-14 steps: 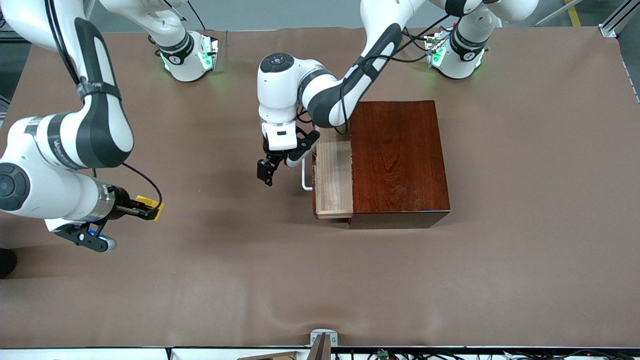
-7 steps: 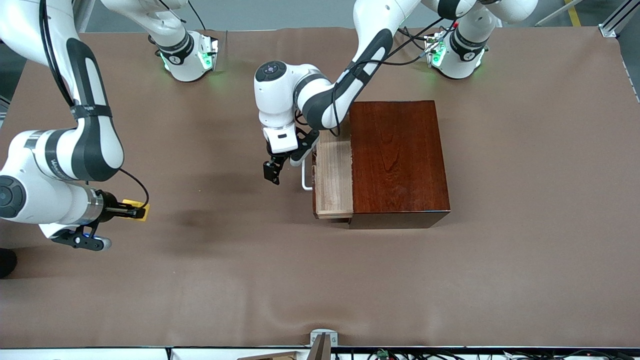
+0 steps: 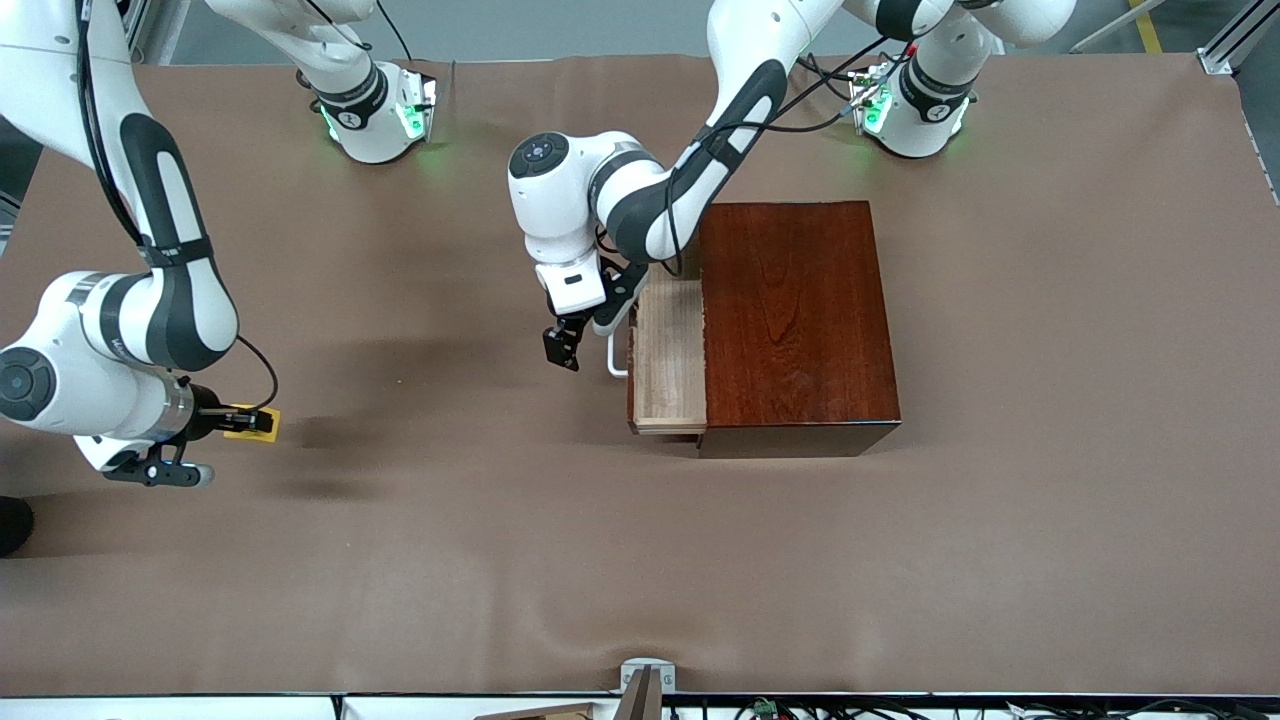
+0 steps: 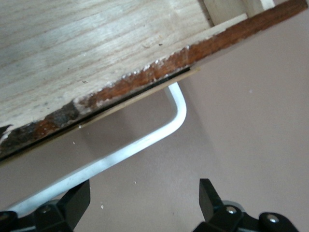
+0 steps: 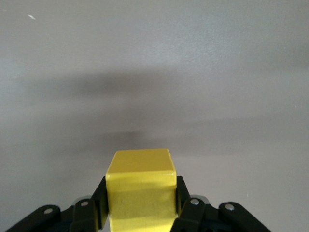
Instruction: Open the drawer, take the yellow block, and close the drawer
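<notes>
The drawer (image 3: 668, 352), a pale wood tray, stands partly pulled out of the dark reddish-brown box (image 3: 795, 320). Its white bar handle (image 3: 612, 357) sticks out in front. My left gripper (image 3: 562, 348) hangs open just in front of that handle. In the left wrist view the handle (image 4: 145, 140) runs past one of the fingers (image 4: 72, 203) of the left gripper (image 4: 142, 205), with nothing between them. My right gripper (image 3: 252, 422) is shut on the yellow block (image 3: 250, 421), low over the table at the right arm's end. The block (image 5: 140, 186) fills the right gripper (image 5: 140, 203).
The brown table cover (image 3: 640, 560) is bare around the box and under both grippers. A small metal bracket (image 3: 645, 680) sits at the table edge nearest the front camera. Both arm bases (image 3: 375, 110) stand along the edge farthest from it.
My right gripper has carried the yellow block farther toward the right arm's end of the table and lower. My left gripper has come closer to the drawer handle.
</notes>
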Robot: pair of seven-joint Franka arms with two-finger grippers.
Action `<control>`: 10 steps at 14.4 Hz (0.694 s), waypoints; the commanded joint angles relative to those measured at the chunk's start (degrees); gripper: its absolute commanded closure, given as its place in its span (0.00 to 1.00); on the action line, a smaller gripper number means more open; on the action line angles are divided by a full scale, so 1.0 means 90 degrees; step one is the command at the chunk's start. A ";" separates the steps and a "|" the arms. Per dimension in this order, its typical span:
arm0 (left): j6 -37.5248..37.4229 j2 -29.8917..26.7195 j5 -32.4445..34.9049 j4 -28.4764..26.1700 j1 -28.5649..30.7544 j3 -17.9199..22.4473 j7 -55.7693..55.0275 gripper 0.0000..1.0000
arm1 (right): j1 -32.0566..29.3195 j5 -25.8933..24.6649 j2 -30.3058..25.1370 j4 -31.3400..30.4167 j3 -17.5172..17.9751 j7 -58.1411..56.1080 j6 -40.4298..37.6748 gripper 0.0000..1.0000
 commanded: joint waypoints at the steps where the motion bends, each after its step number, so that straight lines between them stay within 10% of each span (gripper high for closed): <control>1: -0.0569 -0.0064 0.0094 0.0105 0.0265 0.0035 -0.0021 0.00 | -0.0184 -0.0108 -0.0095 -0.0512 0.0126 -0.0242 0.0555 1.00; 10: -0.1652 -0.0065 0.0161 0.0037 0.0363 0.0045 -0.0001 0.00 | -0.0458 -0.0108 0.0277 -0.0775 0.0136 -0.0633 0.1131 1.00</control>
